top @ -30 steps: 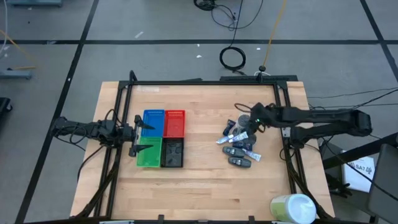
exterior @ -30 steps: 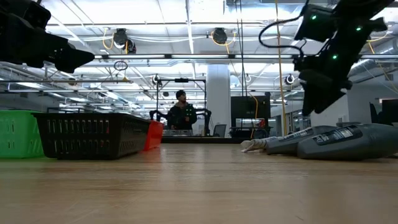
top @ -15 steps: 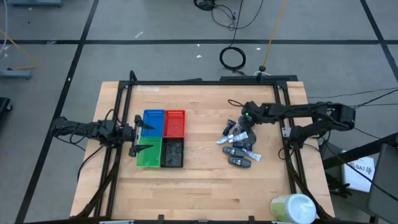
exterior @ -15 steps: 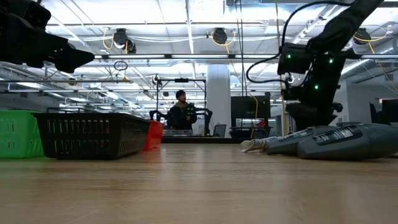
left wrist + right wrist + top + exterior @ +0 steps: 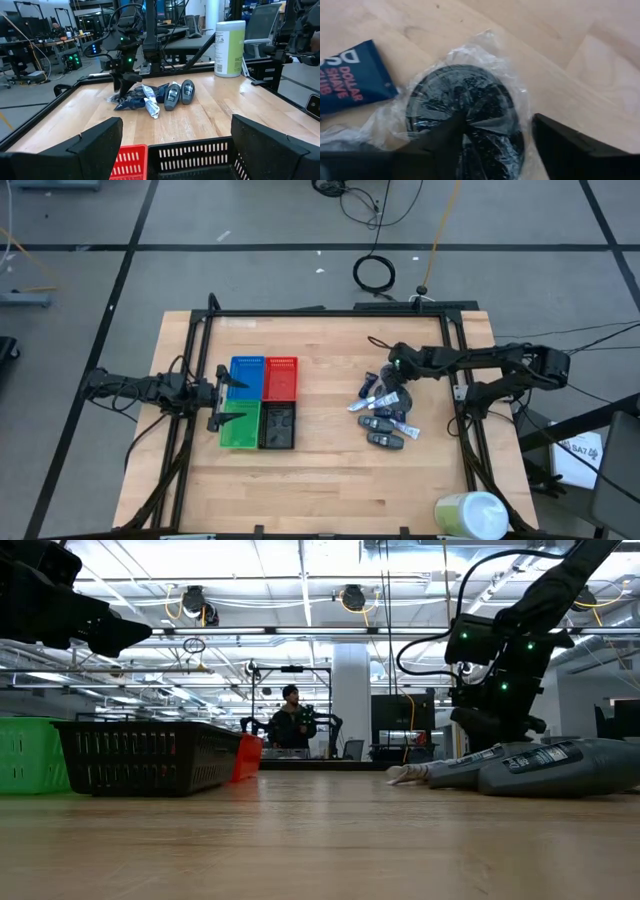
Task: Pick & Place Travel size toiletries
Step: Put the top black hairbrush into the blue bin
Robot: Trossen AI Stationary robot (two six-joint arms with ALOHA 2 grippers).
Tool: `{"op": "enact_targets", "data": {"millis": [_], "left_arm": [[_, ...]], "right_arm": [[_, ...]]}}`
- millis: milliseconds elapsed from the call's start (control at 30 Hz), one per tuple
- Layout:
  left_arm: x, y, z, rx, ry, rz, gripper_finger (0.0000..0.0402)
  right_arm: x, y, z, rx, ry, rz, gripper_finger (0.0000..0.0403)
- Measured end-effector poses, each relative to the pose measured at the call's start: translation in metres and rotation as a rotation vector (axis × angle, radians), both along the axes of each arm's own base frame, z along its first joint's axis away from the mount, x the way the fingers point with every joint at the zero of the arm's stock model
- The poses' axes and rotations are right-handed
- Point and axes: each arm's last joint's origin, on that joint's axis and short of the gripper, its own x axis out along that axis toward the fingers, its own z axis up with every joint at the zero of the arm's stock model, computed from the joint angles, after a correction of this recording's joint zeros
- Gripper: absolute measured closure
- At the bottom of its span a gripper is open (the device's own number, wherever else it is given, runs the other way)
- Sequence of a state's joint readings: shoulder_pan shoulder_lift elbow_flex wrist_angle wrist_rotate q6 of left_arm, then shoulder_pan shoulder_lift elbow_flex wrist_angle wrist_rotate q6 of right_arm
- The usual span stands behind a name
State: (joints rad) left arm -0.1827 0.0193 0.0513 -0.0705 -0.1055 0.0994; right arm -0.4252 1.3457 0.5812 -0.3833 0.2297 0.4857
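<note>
Toiletries (image 5: pixel 385 412) heaped, right tool (image 5: pixel 490 135) straddling plastic-wrapped black disc (image 5: pixel 465 107), fingers apart; left tool (image 5: pixel 170 145) spread wide

The high view looks straight down on the whole desk (image 5: pixel 320 470). The low view sits at desk level, facing the room beyond. The left wrist view looks across the trays (image 5: pixel 200 152) toward the toiletries (image 5: pixel 155 97), which the high view shares. The right wrist view is pressed close over a wrapped dark item (image 5: pixel 465 107).
</note>
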Motion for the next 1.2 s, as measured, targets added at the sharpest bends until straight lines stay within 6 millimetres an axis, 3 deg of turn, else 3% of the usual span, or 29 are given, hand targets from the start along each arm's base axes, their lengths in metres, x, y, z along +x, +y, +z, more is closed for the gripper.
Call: {"op": "enact_targets", "data": {"millis": [433,967,1200], "left_arm": [[0.000,0.000,0.000,0.000,0.000,0.000,0.0041],[0.000,0.000,0.000,0.000,0.000,0.000,0.0041],[0.000,0.000,0.008,-0.012,-0.085,0.005,0.0041]], "right_arm": [[-0.002,0.001,0.007,-0.024,-0.021,0.037,0.0393],[-0.015,0.007,0.077,-0.289,-0.409,0.142,0.0402],[-0.002,0.012,0.101,-0.295,-0.696,0.358,0.0402]]}}
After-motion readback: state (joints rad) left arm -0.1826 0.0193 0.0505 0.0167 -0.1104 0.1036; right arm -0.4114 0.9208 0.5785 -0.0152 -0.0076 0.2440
